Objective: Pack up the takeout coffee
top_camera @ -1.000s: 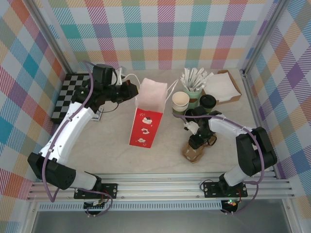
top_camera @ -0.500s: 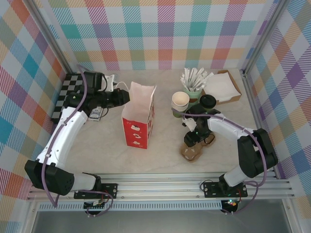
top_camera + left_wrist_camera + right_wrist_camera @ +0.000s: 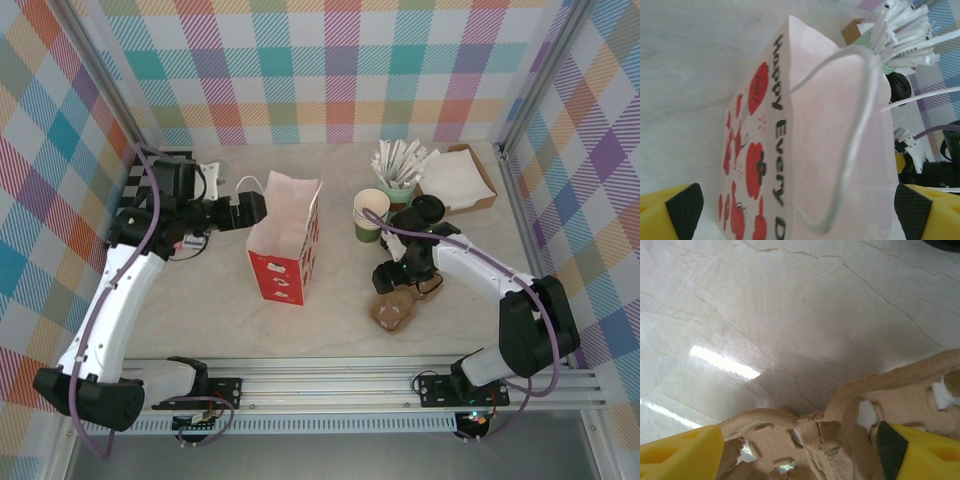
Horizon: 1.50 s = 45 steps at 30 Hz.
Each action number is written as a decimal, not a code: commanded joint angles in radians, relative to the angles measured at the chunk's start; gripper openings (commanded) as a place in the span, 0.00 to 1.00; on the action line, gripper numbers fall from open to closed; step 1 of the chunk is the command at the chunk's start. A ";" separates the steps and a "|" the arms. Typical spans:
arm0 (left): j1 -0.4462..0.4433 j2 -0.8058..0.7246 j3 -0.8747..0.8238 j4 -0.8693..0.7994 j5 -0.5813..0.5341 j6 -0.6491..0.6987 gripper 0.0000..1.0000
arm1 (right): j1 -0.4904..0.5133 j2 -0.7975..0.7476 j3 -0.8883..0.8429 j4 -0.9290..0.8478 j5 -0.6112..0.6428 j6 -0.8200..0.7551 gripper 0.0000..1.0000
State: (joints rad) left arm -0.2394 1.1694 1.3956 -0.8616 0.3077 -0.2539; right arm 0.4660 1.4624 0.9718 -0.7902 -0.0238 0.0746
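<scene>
One checkered mat (image 3: 150,185) lies at the far left. One left gripper (image 3: 250,209) hangs just beside the one gift bag (image 3: 285,240), jaws spread wide and empty. In the wrist view its pads (image 3: 684,204) stand either side of the bag's white handle (image 3: 856,145), clear of it. Right of the bag come one stack of lidless cups (image 3: 371,212), one mint cup of wrapped sticks (image 3: 400,165), and the one takeout coffee (image 3: 428,210), upright on the table (image 3: 330,330) just right of the stack, outside the bag. One tray of napkins (image 3: 458,178) sits behind. The right gripper (image 3: 405,272) hovers released over the one cardboard carrier (image 3: 395,312), whose rim lies between its parted fingers (image 3: 682,450). A second ago the left jaws pinched the tilted bag's top; now it stands upright, let go, and the right jaws have widened
</scene>
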 commanded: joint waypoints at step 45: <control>0.006 -0.131 -0.118 -0.049 -0.319 -0.128 1.00 | 0.290 0.055 -0.154 0.094 0.166 0.378 0.62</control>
State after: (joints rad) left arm -0.2394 1.0676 1.2972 -0.8749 0.0120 -0.3706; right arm 0.7479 1.5085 0.7948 -0.6811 0.0784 0.4110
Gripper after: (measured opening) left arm 0.999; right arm 0.617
